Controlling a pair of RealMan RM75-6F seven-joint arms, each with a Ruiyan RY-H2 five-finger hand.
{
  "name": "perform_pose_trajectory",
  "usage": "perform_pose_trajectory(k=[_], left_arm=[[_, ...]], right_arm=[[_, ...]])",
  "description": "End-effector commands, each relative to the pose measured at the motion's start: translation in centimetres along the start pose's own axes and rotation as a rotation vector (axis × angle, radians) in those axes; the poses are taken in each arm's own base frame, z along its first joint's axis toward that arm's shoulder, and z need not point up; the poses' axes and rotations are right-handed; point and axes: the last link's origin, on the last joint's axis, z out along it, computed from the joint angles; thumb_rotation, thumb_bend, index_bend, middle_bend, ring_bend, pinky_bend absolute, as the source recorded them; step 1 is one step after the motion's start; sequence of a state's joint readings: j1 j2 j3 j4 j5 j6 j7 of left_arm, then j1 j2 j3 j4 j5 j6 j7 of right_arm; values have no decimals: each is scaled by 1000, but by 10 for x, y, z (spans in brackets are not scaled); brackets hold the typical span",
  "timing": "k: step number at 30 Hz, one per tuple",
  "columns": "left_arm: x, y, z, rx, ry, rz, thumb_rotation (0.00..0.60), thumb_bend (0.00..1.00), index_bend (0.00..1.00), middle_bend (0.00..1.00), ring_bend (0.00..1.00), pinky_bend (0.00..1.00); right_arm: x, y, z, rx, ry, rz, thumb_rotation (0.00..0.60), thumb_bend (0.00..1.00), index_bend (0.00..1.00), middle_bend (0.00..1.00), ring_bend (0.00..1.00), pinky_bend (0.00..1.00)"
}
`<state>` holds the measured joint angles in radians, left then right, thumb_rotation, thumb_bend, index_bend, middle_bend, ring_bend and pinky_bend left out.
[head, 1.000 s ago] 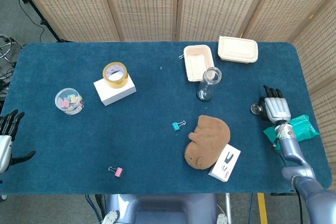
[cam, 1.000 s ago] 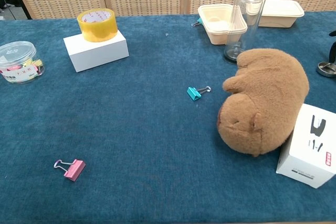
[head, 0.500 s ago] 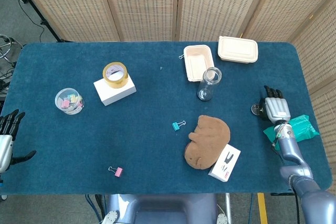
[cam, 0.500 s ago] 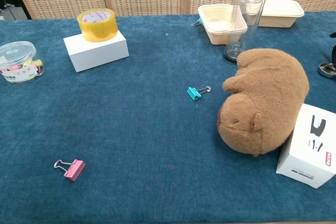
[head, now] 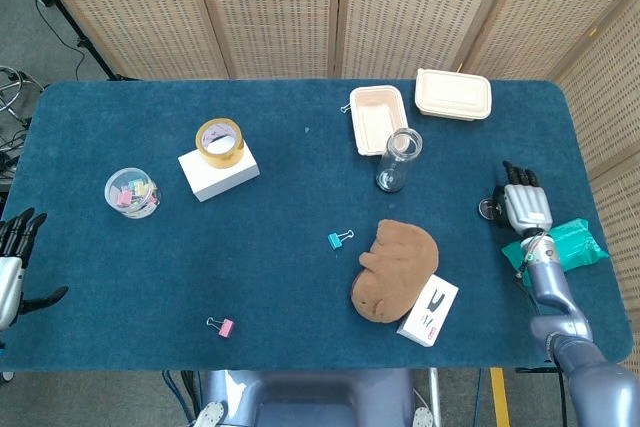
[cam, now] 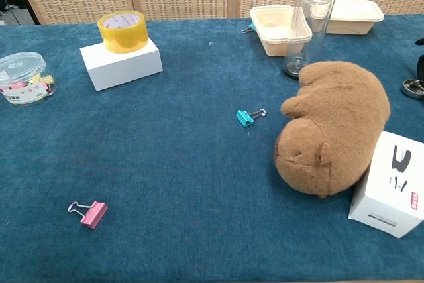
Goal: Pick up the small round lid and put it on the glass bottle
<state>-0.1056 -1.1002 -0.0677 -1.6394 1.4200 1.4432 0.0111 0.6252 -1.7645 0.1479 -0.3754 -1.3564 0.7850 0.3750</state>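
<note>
Blue felt tabletop (head: 300,277): small round lid (head: 487,209) lies at my right hand's (head: 527,209) nine o'clock, fingers partly curled, empty. Light, thin, probably slippery; I'd pinch its rim.

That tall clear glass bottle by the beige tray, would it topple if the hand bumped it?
Probably. The tall clear glass bottle stands upright, narrow for its height, so a push up high could tip it. Lying down, its round body would likely roll. Being glass, it looks slippery and breakable.

small round lid (cam: 415,88) cut by edge, right hand (head: 526,209) barely visible
</note>
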Motion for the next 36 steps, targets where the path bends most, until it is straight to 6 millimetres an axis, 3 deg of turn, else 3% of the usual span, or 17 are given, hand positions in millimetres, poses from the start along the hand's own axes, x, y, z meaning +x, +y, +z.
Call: perform_pose_trajectory(k=[1,17,22,36], left_arm=[[0,0,0,-1,-1,-1,600,0,0,0,0,0],[2,0,-1,-8,1,-6,600,0,0,0,0,0],[4,-1,-2,-11,0,-16,600,0,0,0,0,0],[11,-4,-5,-25,-3,-49,600,0,0,0,0,0]], right_arm=[[1,0,0,1,12,3,600,532,602,0,0,0],[12,1,-3,24,75,6,600,552,641,0,0,0],[26,-1,-5,56,123,-3,600,560,643,0,0,0],[118,-30,-11,136,315,8,600,576,652,0,0,0]])
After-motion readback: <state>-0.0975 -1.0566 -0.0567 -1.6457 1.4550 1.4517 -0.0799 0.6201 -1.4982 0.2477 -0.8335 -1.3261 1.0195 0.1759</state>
